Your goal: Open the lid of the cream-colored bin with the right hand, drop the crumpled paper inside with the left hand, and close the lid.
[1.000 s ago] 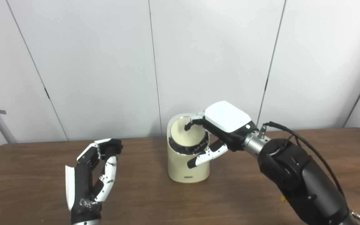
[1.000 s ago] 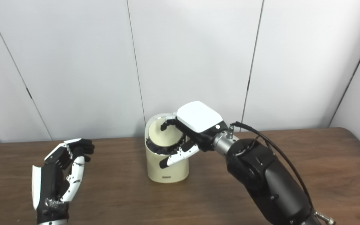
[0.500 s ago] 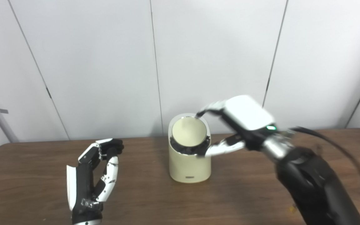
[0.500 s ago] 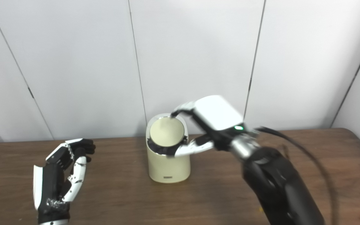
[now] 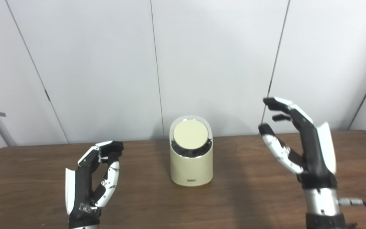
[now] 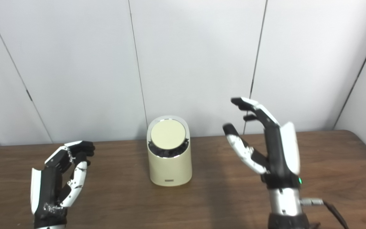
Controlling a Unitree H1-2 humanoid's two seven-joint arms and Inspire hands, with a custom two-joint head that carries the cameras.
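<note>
The cream-colored bin [image 5: 191,167] stands upright at the middle of the table. Its round lid [image 5: 191,135] lies flat in the metal ring, closing the opening. My right hand [image 5: 300,149] is raised upright to the right of the bin, well apart from it, open with fingers spread and holding nothing. My left hand [image 5: 91,181] stays low at the left, palm turned toward the bin, fingers curled down to the thumb tip with nothing seen inside. No crumpled paper shows in either view.
The brown wooden table [image 5: 249,197] runs across both views, its far edge against white wall panels [image 5: 218,63]. A cable [image 6: 332,210] trails from my right wrist at the bottom right.
My right hand let go of the lid, pulled back to the right and turned upright, fingers spread. The lid stayed closed. The left hand stayed put.
</note>
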